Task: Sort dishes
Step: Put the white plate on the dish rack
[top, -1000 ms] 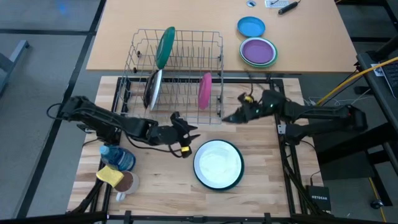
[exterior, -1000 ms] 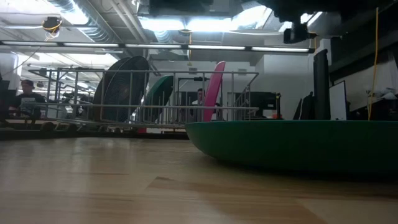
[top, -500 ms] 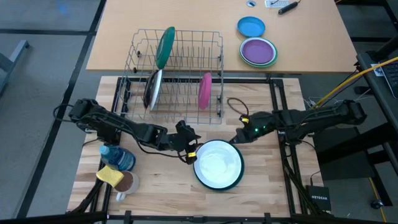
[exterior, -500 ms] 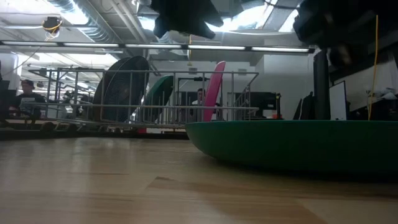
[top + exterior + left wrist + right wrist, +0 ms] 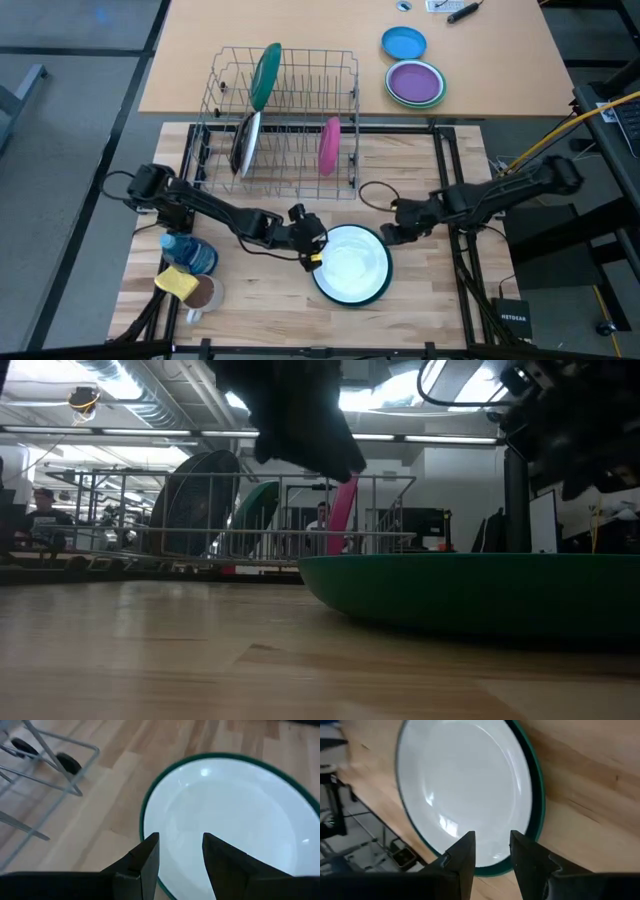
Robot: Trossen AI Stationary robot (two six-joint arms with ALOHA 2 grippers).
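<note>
The large white green-rimmed plate (image 5: 350,263) lies flat on the wooden table, near the front middle. My left gripper (image 5: 312,250) is open and hovers at the plate's left rim (image 5: 150,815); the low view shows it (image 5: 300,420) above the plate (image 5: 470,590). My right gripper (image 5: 385,235) is open and hovers at the plate's far right rim (image 5: 537,815). A green plate (image 5: 265,75), a dark plate (image 5: 245,142) and a pink plate (image 5: 329,145) stand on edge in the wire rack (image 5: 285,110).
A bright-blue dish (image 5: 403,43) and a purple dish (image 5: 415,83) sit on the far table. A blue bottle (image 5: 190,252), a yellow sponge (image 5: 177,283) and a white mug (image 5: 205,295) stand at the near left corner. Bare wood lies to the plate's right.
My left gripper has moved toward the table's right and near edges and down, up to the plate's left rim. My right gripper has moved from beside the rack toward the near edge and down, up to the plate's right rim. The plate has stayed in place.
</note>
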